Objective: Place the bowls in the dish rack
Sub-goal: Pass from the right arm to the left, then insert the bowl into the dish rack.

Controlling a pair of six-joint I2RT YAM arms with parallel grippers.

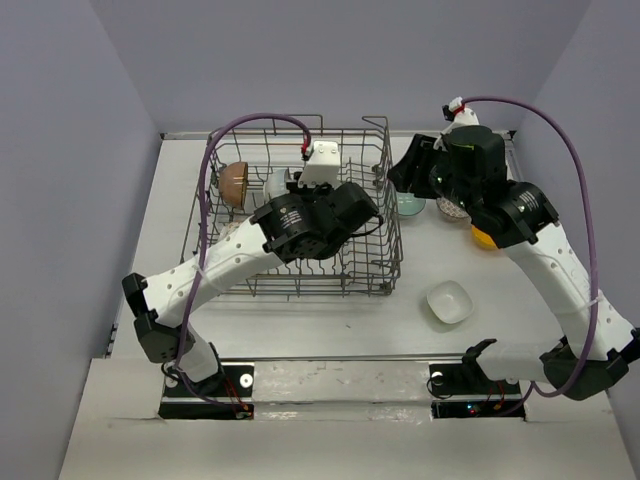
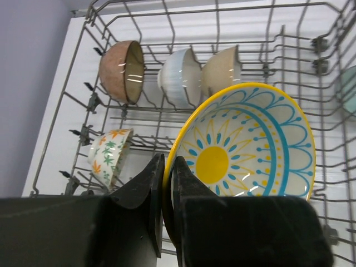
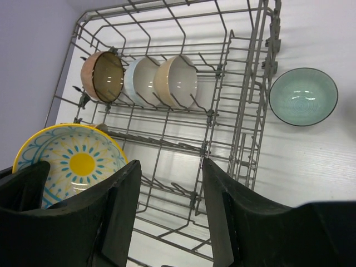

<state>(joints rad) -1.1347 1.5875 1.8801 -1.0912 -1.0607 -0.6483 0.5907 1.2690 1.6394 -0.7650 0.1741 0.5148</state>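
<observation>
My left gripper point(image 2: 168, 161) is shut on the rim of a yellow-rimmed sun-patterned bowl point(image 2: 245, 144), held on edge above the dish rack point(image 2: 83, 100). Along the rack's back row stand a brown bowl point(image 2: 122, 71), a pale ribbed bowl point(image 2: 181, 75) and a beige bowl point(image 2: 222, 69). A leaf-patterned bowl point(image 2: 110, 156) leans at the left side. My right gripper point(image 3: 169, 167) hangs open over the rack's right side, with nothing between its fingers. A teal bowl point(image 3: 303, 95) lies on the table just outside the rack.
A squarish white bowl point(image 1: 449, 302) sits on the table right of the rack. An orange-yellow bowl point(image 1: 483, 238) and a speckled bowl point(image 1: 448, 208) are partly hidden under the right arm. Grey walls close in both sides.
</observation>
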